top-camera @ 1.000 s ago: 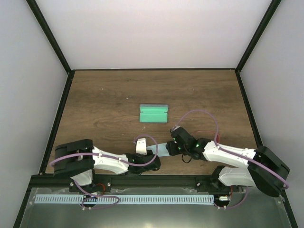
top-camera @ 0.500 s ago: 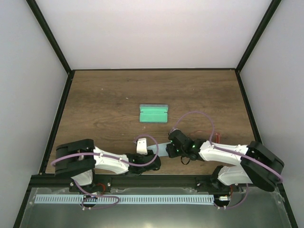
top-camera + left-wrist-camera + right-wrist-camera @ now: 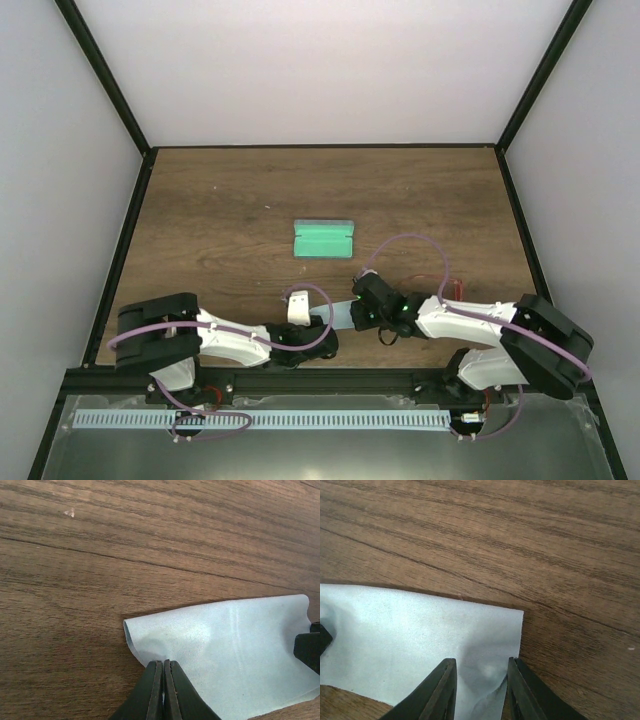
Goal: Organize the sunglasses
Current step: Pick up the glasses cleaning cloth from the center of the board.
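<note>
The pale blue cloth (image 3: 342, 315) lies flat on the wood near the table's front edge, between both grippers. My left gripper (image 3: 163, 662) is shut, pinching the cloth (image 3: 225, 645) by its near edge close to a curled corner. My right gripper (image 3: 480, 661) stands open, its fingers straddling the opposite corner of the cloth (image 3: 410, 630), where the fabric puckers up between them. The sunglasses (image 3: 452, 284) show only as a thin red wire just behind the right arm. The case (image 3: 325, 240) lies open mid-table, green inside.
The left gripper (image 3: 328, 332) and right gripper (image 3: 360, 312) sit close together, and each one's dark fingertip shows at the edge of the other's wrist view. Black frame rails border the table on both sides.
My right gripper has stayed at the cloth's corner and its jaws have narrowed, raising a pucker. The left gripper, the case and the sunglasses have not moved.
</note>
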### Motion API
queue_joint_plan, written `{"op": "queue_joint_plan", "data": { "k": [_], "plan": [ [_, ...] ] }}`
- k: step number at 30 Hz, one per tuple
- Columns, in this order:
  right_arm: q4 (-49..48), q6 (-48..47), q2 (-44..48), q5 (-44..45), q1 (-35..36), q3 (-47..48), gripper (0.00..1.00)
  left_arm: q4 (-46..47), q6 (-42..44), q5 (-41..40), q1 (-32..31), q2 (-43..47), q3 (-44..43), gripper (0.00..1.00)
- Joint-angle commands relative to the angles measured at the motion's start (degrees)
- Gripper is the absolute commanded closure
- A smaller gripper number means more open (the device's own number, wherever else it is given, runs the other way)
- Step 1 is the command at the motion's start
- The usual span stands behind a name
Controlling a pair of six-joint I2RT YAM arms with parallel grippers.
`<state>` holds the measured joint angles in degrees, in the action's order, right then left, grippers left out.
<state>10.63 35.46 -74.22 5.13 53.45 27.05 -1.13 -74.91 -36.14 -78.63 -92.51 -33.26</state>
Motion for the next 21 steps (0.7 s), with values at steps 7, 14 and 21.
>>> {"op": "queue_joint_plan", "data": {
  "k": [7,14,21],
  "plan": [
    [1.65,0.88,-1.24,1.63,0.35,0.55,0.77,-4.17,-0.08,5.59,0.14,-2.26,2.27,0.94],
    [1.76,1.07,-1.04,1.88,0.42,0.37,0.87,-4.17,-0.13,5.62,0.16,-2.2,2.57,0.94],
    [1.67,1.13,-1.13,1.73,0.47,0.46,0.99,-3.91,-0.32,5.56,0.16,-2.3,2.89,0.94]
  ]
}}
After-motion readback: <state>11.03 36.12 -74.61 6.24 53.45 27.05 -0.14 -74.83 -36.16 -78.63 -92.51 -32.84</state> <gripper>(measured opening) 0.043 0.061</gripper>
